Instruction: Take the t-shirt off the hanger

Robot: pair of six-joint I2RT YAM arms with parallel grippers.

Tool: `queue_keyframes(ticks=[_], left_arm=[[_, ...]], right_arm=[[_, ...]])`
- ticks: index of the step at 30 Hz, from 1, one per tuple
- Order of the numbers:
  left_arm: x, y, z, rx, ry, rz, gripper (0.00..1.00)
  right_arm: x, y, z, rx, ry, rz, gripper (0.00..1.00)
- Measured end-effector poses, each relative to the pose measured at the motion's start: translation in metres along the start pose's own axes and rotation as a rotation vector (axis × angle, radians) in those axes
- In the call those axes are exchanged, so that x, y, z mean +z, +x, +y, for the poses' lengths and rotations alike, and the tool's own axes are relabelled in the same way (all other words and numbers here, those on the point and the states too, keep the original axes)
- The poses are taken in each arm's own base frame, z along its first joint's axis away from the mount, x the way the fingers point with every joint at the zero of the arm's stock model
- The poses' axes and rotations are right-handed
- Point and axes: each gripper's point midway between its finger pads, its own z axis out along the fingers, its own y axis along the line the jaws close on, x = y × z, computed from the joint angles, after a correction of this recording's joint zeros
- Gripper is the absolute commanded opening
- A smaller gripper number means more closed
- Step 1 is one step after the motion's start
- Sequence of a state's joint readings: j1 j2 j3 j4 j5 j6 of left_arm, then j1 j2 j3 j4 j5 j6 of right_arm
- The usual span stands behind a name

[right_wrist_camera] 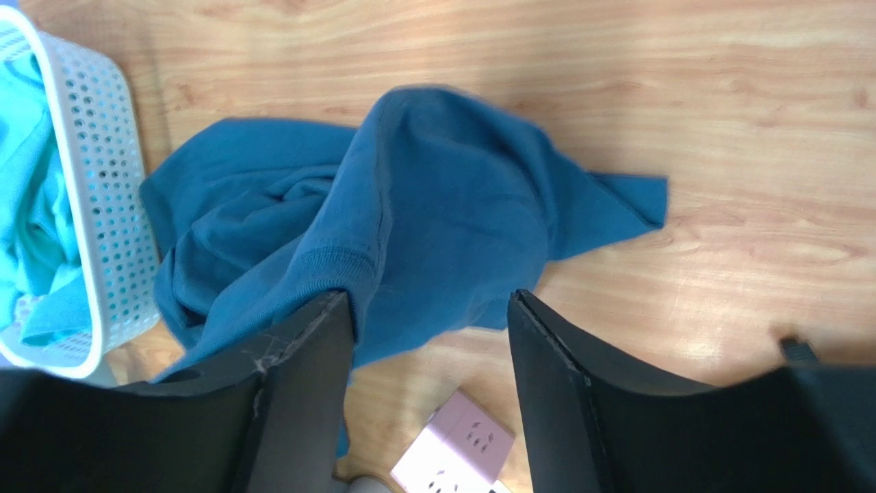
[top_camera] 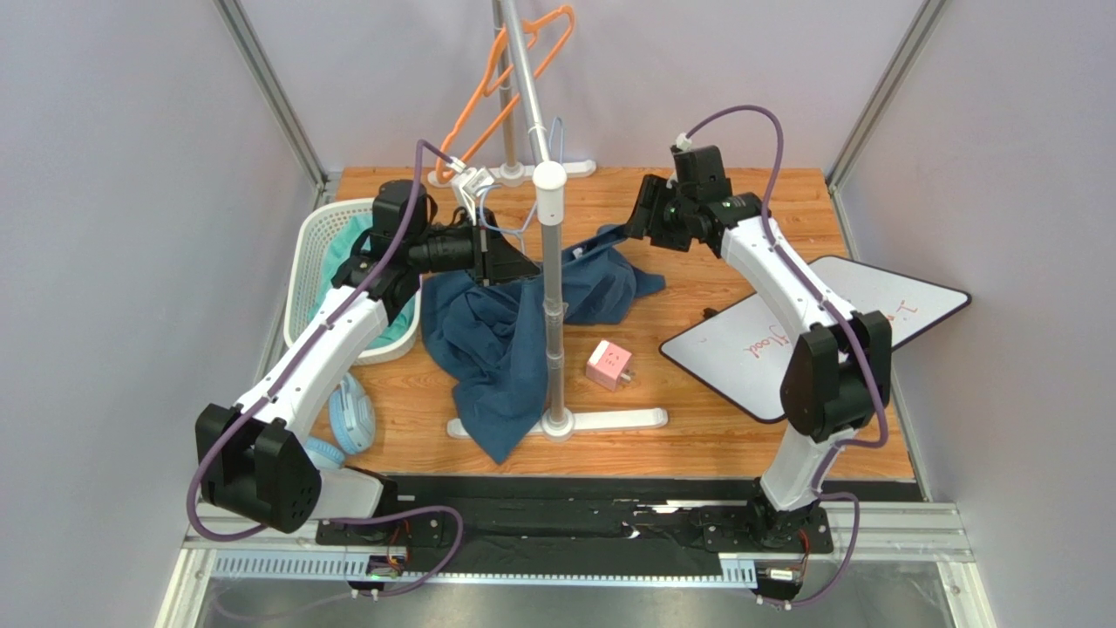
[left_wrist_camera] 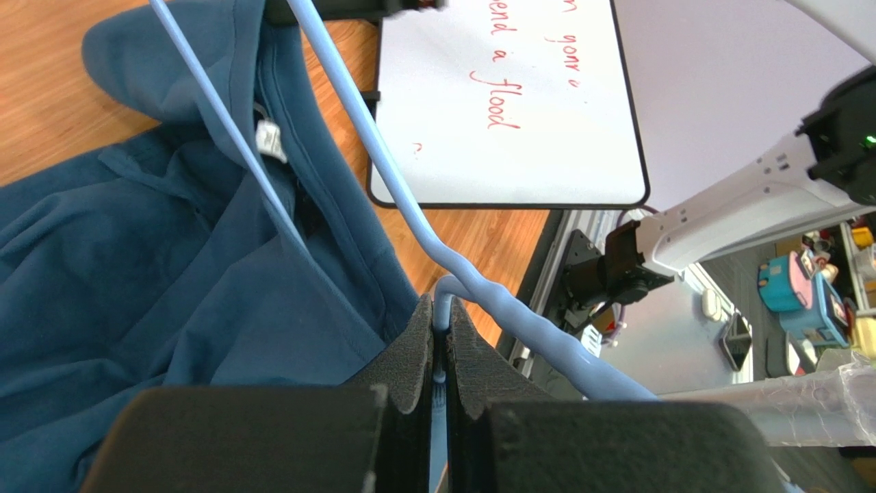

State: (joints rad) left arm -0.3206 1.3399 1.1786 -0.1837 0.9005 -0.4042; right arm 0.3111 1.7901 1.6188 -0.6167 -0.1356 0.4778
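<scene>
The dark blue t-shirt lies crumpled on the wooden table around the rack's pole. My left gripper is shut on the hook of a light blue hanger, held just above the shirt. The hanger's arms run along the shirt's collar; whether one arm is inside the neck opening I cannot tell. My right gripper is open and empty above the shirt's right sleeve. In the right wrist view the shirt lies below the open gripper, with cloth brushing the left finger.
A metal rack pole stands mid-table on a white base, with an orange hanger at its top. A white basket with teal cloth is at the left. A pink power cube and a whiteboard lie at the right.
</scene>
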Motion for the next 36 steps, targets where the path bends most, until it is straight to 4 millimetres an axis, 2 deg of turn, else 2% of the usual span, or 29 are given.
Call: queue_keyframes(ticks=[3,6,9,11,13,16,20,24,27,33,34,36], left_arm=[[-0.001,0.001,0.001,-0.007,-0.012,0.006,0.0],[-0.001,0.0,0.001,-0.007,-0.017,0.008,0.0],[-0.002,-0.001,0.0,-0.004,-0.017,0.007,0.0],[-0.002,-0.002,0.0,-0.001,-0.017,0.007,0.0],[-0.002,-0.002,0.0,0.002,-0.017,0.007,0.0],[-0.002,-0.001,0.0,-0.002,-0.019,0.01,0.0],[-0.003,0.001,0.0,-0.008,-0.021,0.017,0.0],[-0.003,0.002,0.001,-0.016,-0.025,0.023,0.0],[-0.003,0.003,0.001,-0.021,-0.028,0.026,0.0],[-0.003,0.003,0.001,-0.019,-0.027,0.024,0.0],[-0.003,0.002,0.001,-0.017,-0.027,0.023,0.0],[-0.003,0.002,0.002,-0.019,-0.032,0.022,0.0]], right_arm=[[-0.023,0.009,0.014,-0.038,-0.005,-0.032,0.67],[-0.06,0.002,0.043,-0.066,-0.088,-0.107,0.67],[-0.1,-0.015,0.093,-0.057,-0.271,-0.204,0.68],[-0.117,-0.022,0.124,-0.038,-0.39,-0.241,0.68],[-0.125,-0.021,0.152,-0.018,-0.493,-0.244,0.68],[-0.12,-0.007,0.184,0.016,-0.594,-0.193,0.68],[-0.097,0.02,0.206,0.056,-0.635,-0.106,0.66],[-0.085,0.035,0.218,0.088,-0.645,-0.058,0.47],[-0.086,0.035,0.223,0.125,-0.656,-0.054,0.38],[-0.09,0.027,0.234,0.213,-0.698,-0.051,0.04],[-0.09,0.027,0.235,0.24,-0.706,-0.042,0.0],[-0.09,0.028,0.238,0.289,-0.729,-0.028,0.0]])
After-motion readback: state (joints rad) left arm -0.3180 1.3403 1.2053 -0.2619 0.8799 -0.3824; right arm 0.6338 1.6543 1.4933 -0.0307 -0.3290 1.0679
